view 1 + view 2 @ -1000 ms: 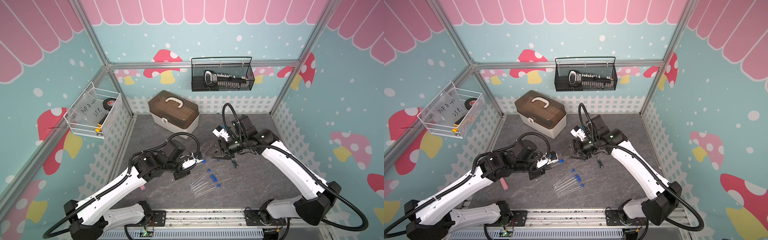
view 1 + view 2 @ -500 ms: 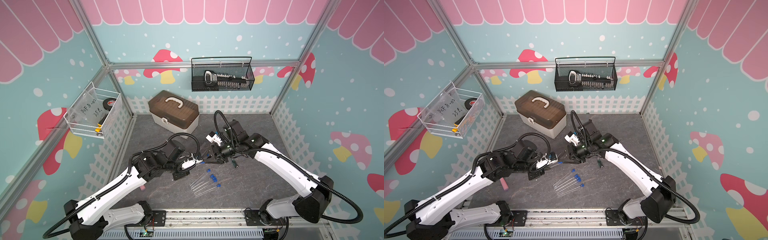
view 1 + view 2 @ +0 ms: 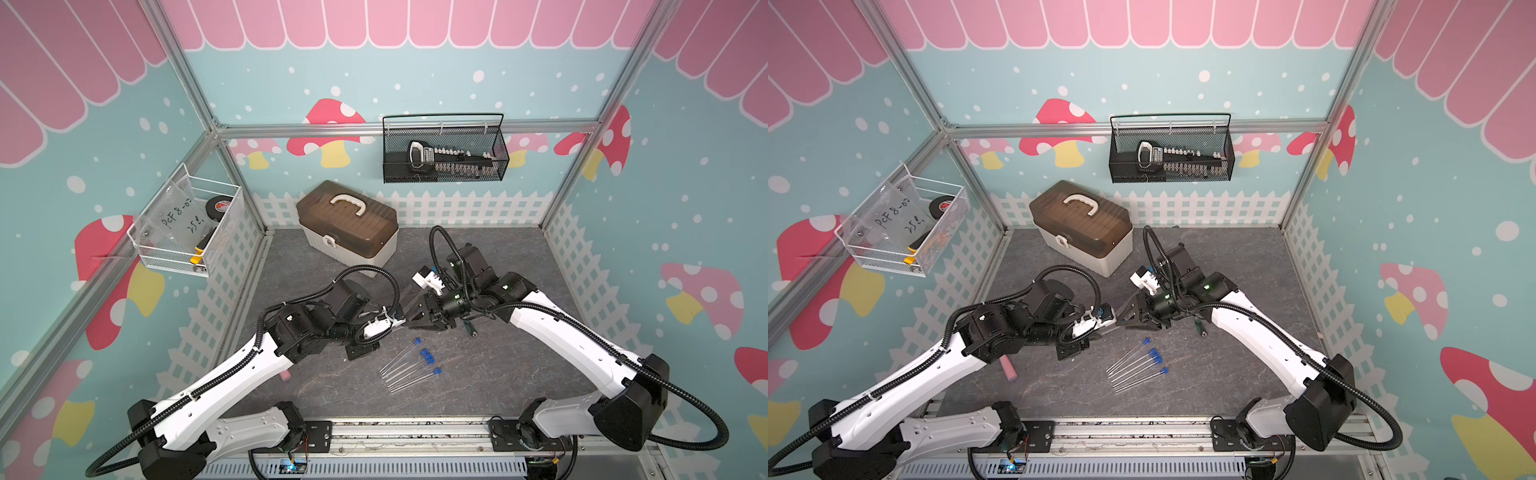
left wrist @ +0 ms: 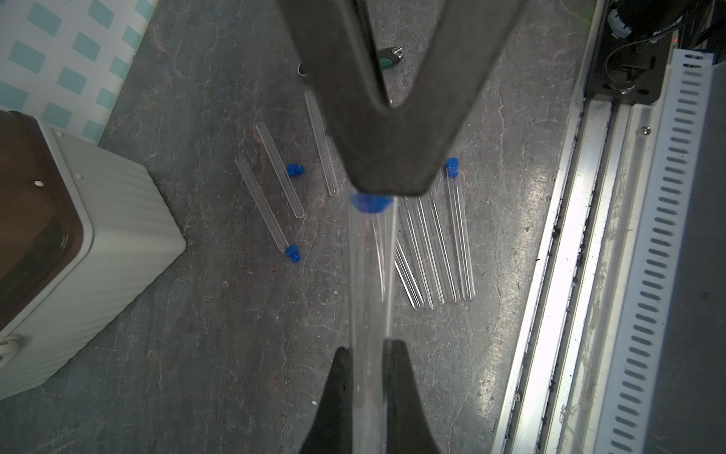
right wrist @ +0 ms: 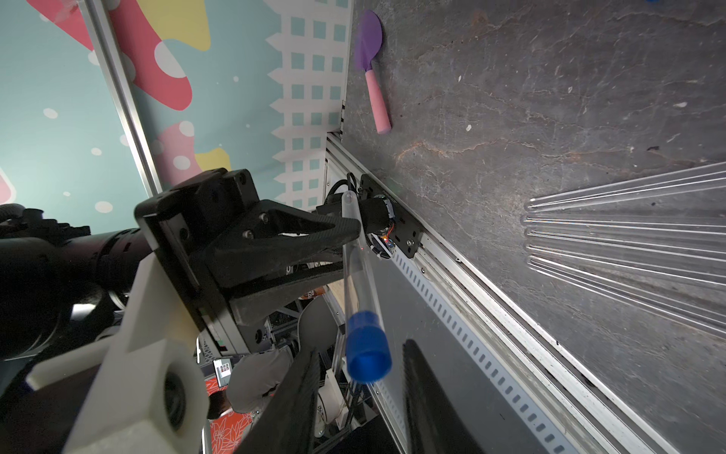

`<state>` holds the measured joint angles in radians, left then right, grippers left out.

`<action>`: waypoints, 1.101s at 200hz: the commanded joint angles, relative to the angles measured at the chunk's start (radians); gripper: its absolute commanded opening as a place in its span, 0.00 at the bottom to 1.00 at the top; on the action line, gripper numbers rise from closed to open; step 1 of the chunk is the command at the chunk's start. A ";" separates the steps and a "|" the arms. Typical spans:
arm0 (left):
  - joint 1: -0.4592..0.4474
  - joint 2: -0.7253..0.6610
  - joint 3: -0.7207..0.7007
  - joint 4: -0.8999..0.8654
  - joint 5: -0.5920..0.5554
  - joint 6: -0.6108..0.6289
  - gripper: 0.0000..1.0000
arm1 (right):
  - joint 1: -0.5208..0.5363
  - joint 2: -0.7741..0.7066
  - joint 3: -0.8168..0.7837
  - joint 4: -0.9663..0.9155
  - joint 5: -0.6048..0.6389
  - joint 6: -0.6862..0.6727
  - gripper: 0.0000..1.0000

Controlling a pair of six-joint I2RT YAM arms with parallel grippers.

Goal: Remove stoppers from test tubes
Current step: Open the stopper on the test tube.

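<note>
- The left tool (image 4: 367, 348) is clamped on a thin clear test tube (image 4: 369, 275), lifted off the grey desk (image 4: 196, 314) so its capped end faces the other arm.
- The right tool (image 5: 360, 348) stands open, jaws flanking the tube's small bright-blue plug stopper (image 5: 367, 355) with slim gaps, placed to pinch and pull it.
- More capped tubes (image 3: 405, 368) lie on the desk, near by.
</note>
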<state>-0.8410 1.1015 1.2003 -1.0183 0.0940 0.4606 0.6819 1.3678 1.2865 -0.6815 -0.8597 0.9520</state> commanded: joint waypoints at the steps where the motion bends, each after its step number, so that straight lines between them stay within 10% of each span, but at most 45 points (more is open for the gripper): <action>1: -0.006 -0.002 0.030 0.012 0.017 0.028 0.00 | 0.005 -0.022 -0.024 0.060 -0.015 0.035 0.36; 154: -0.006 -0.001 0.021 0.008 0.024 0.028 0.00 | 0.004 -0.032 -0.068 0.116 -0.021 0.052 0.00; 220: -0.005 -0.005 -0.007 0.008 0.074 -0.001 0.00 | -0.100 -0.190 -0.126 0.122 0.237 0.048 0.00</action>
<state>-0.8421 1.1038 1.2018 -0.9508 0.1337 0.4530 0.6365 1.2423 1.1606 -0.5522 -0.7986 1.0088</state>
